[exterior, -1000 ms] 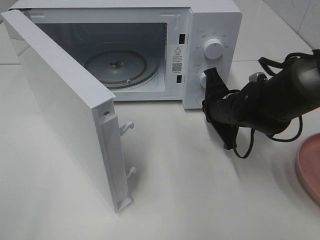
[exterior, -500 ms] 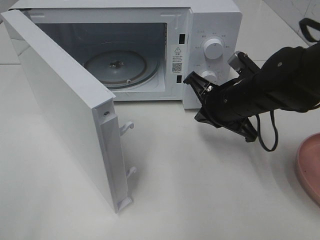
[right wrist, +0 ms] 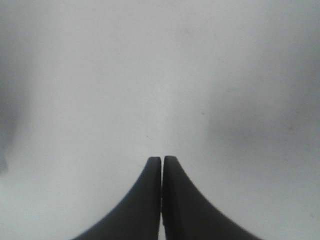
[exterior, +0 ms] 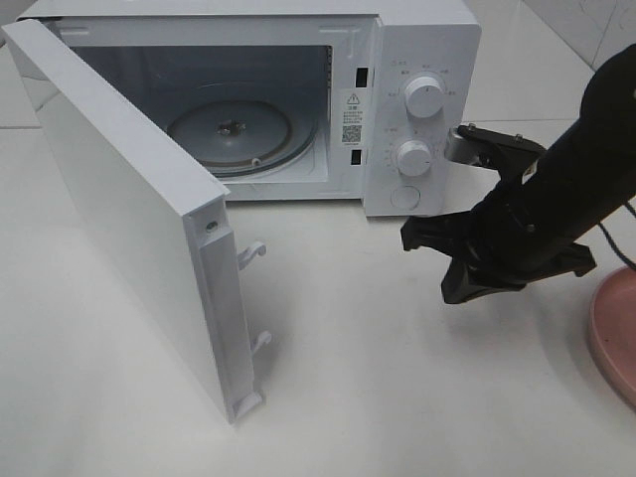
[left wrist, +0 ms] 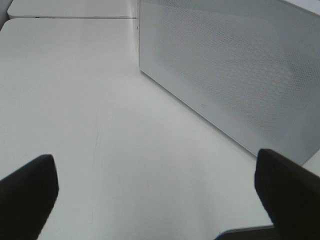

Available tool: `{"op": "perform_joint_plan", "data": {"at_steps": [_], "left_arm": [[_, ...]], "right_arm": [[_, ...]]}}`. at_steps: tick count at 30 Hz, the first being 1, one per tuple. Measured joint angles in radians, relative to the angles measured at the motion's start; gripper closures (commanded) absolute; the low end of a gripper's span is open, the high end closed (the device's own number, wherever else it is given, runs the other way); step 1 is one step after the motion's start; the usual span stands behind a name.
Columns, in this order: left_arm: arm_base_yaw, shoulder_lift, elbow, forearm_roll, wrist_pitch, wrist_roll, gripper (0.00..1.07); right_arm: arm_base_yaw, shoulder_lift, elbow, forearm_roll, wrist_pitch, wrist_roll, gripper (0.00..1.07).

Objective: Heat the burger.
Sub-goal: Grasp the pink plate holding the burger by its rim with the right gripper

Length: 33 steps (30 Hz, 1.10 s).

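Burger out of view. Right end effector pressed together, left end effector spread apart. Risk: careless swing clipping boxy white microwave close by.

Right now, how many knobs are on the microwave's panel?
2. The upper knob sits high on the microwave panel; the lower knob is straight below it. The flat button under them isn't a knob. None looks hidden.

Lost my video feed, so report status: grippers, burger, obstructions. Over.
Left gripper open, empty. Right gripper shut, empty, in front of the microwave. Burger not in view. Door open, turntable bare, nothing in the way.
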Motion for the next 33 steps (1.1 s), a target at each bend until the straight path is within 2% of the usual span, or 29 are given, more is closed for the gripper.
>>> {"op": "perform_joint_plan", "data": {"at_steps": [1,3,5,10,19,33], "left_arm": [[0.000,0.000,0.000,0.000,0.000,0.000,0.07],[0.000,0.000,0.000,0.000,0.000,0.000,0.07],[0.000,0.000,0.000,0.000,0.000,0.000,0.07],[0.000,0.000,0.000,0.000,0.000,0.000,0.07],[0.000,0.000,0.000,0.000,0.000,0.000,0.07],[0.000,0.000,0.000,0.000,0.000,0.000,0.07]], "right_arm": [[0.000,-0.020,0.000,-0.065,0.038,-0.003,1.04],[0.000,-0.029,0.000,-0.093,0.058,-0.005,1.03],[0.000,-0.064,0.000,-0.174,0.138,-0.007,1.02],[0.000,-0.098,0.000,-0.230,0.223,-0.007,1.01],[-0.004,-0.165,0.000,-0.257,0.309,-0.009,0.99],[-0.169,-0.223,0.000,-0.267,0.357,-0.052,0.94]]}}
